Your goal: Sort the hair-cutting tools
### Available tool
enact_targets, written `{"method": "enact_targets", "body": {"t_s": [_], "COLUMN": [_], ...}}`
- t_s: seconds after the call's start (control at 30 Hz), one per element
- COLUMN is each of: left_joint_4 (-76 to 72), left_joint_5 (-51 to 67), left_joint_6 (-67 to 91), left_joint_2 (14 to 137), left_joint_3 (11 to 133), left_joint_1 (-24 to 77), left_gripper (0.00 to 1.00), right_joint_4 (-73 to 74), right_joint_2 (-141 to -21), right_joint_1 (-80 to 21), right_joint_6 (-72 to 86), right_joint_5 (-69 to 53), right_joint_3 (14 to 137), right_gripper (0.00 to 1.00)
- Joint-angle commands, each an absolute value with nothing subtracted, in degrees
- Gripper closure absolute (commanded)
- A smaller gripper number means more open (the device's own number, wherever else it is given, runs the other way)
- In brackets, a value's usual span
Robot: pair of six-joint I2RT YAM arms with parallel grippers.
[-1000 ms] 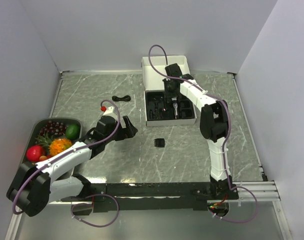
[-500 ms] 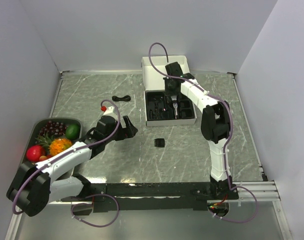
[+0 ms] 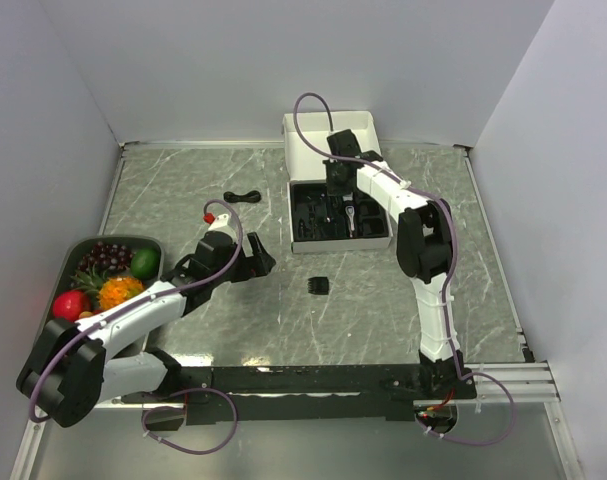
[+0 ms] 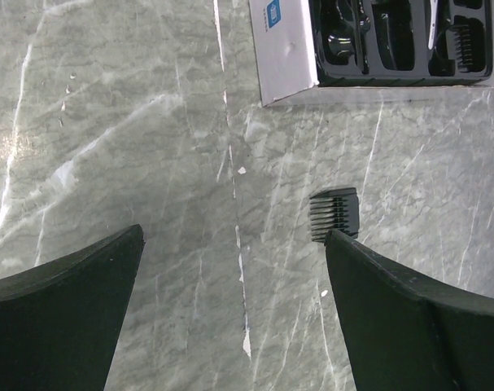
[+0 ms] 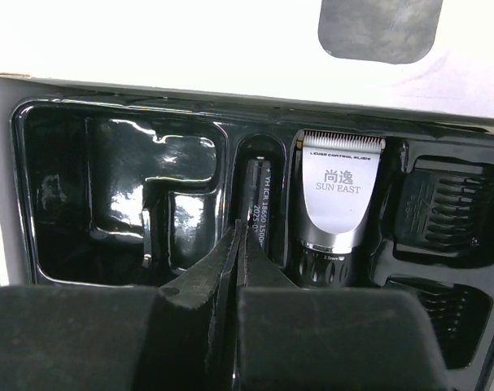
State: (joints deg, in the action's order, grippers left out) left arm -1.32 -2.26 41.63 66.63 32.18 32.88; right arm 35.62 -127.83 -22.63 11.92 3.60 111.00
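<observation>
From above we see the comb guard (image 3: pixel 320 286) on the desk (image 3: pixel 183 190), midway across toward the near edge. The cable (image 3: pixel 243 195) lies nearer the far edge, and the right pincer (image 3: pixel 340 185) hangs over the tray (image 3: pixel 313 244) there.

Our left wrist shows the left pincer (image 4: pixel 232 236) gaping wide and empty.

Our right wrist shows fingertips pressed together, gripping nothing, above the cylindrical piece (image 5: pixel 256 195). The clipper (image 5: pixel 336 204) lies in the adjoining slot.

Bare surface (image 4: pixel 149 147) lies open between the left gripper's (image 4: pixel 234 236) wide-spread fingers. A comb guard (image 4: pixel 334 215) sits just beside one finger (the box (image 4: pixel 287 49) stands farther ahead). The cable (image 3: pixel 243 195) lies alone, open surface all round it.
</observation>
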Motion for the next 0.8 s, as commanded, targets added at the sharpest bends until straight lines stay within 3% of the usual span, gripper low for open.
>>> {"method": "enact_targets", "body": {"t_s": [0.0,0.47,0.67,0.77], "left_joint_4": [-4.3,-4.7,-3.5,-2.6], "left_joint_5": [-2.3,-2.2,-2.5,-3.2], "left_joint_6": [42.0,42.5,42.3,41.9], "left_joint_2": [66.7,66.0,64.9,64.2], "left_joint_3": [33.3,32.1,33.0,33.7], "left_joint_1": [33.2,33.2,33.3,33.3], "left_gripper": [0.01,0.01,0.01,0.01], "right_joint_4": [34.3,33.6,32.9,32.0], "right_joint_2": [-128.9,-128.6,-123.1,-118.9], "right_joint_1": [-22.9,-22.9,-23.4,-24.7], "right_joint_6": [11.8,12.0,11.8,10.9], "right_joint_5": [4.3,5.7,6.9,9.9], "right_joint_3": [109.4,106.9,105.6,103.0], "right_gripper": [1.00,1.00,1.00,0.88]}}
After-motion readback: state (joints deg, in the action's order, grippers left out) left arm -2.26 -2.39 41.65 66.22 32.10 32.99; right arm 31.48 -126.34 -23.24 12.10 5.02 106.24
